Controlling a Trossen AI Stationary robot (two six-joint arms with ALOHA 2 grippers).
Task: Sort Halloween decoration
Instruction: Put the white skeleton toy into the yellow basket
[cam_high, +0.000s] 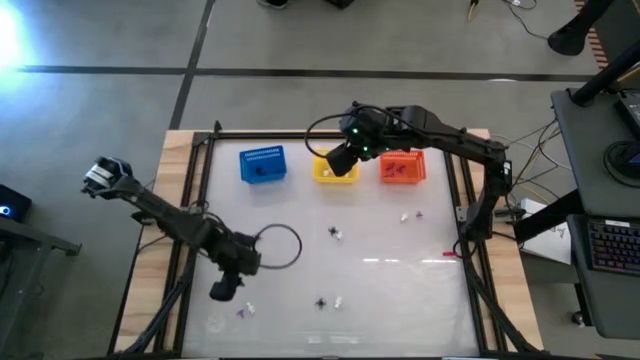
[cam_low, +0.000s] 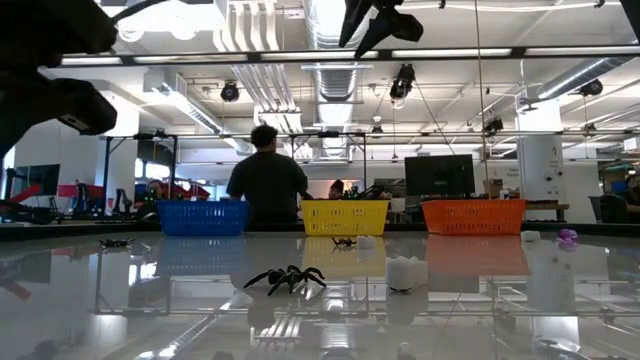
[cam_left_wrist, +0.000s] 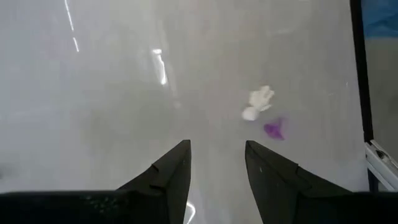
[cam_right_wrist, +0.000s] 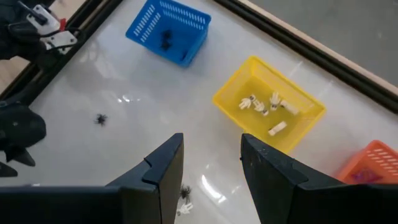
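White, glossy tabletop (cam_high: 380, 290) framed by dark rails, seen from above, with two dark robot arms reaching over it. No brand, label or readable writing shows anywhere.

Three small plastic baskets stand in a row along the far edge: a blue basket (cam_high: 263, 164), a yellow basket (cam_high: 335, 170) and an orange basket (cam_high: 403, 167). In the right wrist view the blue basket (cam_right_wrist: 168, 31) holds dark spider pieces, and the yellow basket (cam_right_wrist: 268, 104) holds five whitish pieces (cam_right_wrist: 264, 109).

The right hand (cam_high: 338, 160) hangs above the yellow basket, its fingers apart and holding nothing. The left hand (cam_high: 224, 290) hovers low near the front left corner, fingers apart and empty, just short of a whitish piece (cam_left_wrist: 258, 102) and a purple piece (cam_left_wrist: 274, 129) lying side by side.

More trinkets lie loose on the tabletop: a black spider (cam_high: 321, 302) with a whitish piece (cam_high: 339, 300) beside it near the front, another spider-and-whitish pair (cam_high: 335, 233) at the centre, and a whitish and dark pair (cam_high: 411, 215) nearer the orange basket.

From table height, a black spider (cam_low: 287, 278) sits in front, and a person (cam_low: 266, 185) stands behind the baskets, back turned.
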